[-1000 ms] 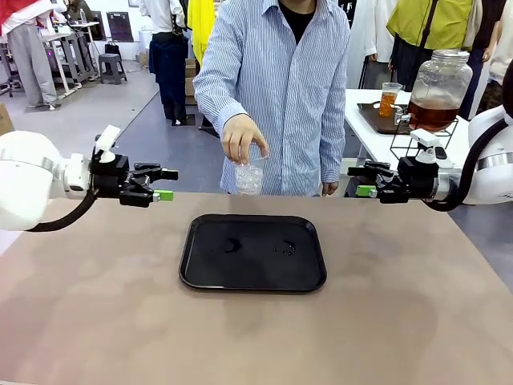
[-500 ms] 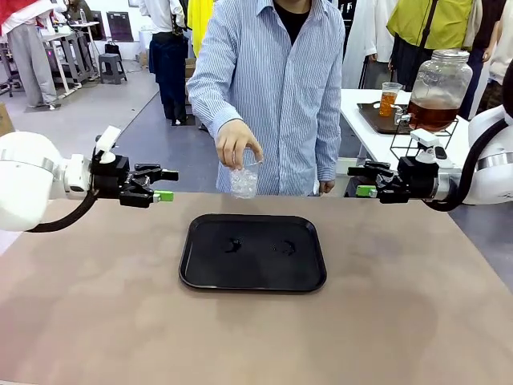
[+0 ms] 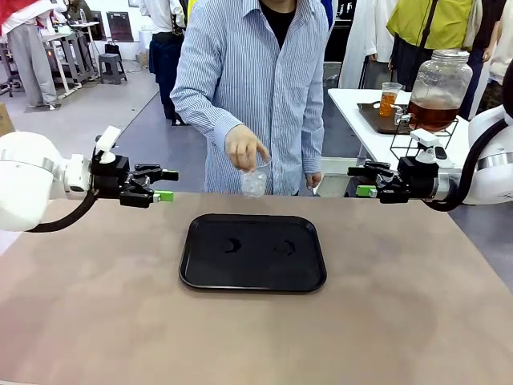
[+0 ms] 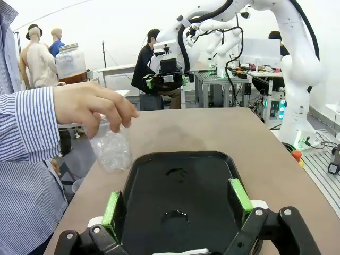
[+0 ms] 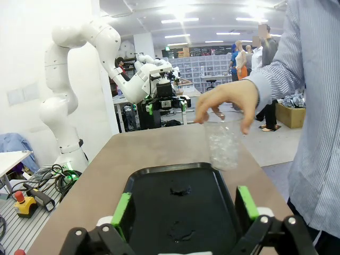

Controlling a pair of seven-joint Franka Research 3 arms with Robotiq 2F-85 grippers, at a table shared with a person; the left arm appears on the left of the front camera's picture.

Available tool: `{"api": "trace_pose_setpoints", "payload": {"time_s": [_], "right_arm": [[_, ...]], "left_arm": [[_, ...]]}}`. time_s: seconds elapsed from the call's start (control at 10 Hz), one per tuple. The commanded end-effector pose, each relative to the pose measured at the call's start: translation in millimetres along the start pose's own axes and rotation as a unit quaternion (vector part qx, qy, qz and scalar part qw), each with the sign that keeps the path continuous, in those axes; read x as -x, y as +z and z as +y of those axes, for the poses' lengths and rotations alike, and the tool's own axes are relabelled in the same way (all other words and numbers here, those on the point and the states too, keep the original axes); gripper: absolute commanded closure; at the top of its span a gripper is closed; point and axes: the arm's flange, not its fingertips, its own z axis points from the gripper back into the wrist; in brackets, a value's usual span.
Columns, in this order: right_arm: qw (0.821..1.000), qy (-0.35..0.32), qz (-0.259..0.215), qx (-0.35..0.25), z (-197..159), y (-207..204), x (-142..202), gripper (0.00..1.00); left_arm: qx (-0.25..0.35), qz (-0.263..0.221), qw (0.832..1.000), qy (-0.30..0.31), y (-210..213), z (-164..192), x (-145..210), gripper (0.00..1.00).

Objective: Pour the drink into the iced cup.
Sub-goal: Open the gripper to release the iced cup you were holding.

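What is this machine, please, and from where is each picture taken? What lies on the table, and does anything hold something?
Two white robot arms face a person across a brown table. The front picture looks across it; the other two come from cameras on each arm's wrist. The left end effector and the right end effector are both open and hold nothing. A black tray lies on the table, with small wet spots. The person's hand holds a clear cup of ice from above, near the table's far edge.
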Motion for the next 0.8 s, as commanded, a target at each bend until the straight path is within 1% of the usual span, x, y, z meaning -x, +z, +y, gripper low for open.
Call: {"api": "trace_pose_setpoints", "payload": {"time_s": [0.0, 0.7], "right_arm": [[1.000, -0.005, 0.002, -0.005, -1.2, -0.9, -3.9, 0.00], [1.000, -0.005, 0.002, -0.005, -1.2, -0.9, -3.9, 0.00]], "left_arm": [[0.001, -0.001, 1.000, 0.003, -0.8, 0.0, -1.0, 0.00], [0.001, -0.001, 1.000, 0.003, -0.8, 0.0, -1.0, 0.00]]}}
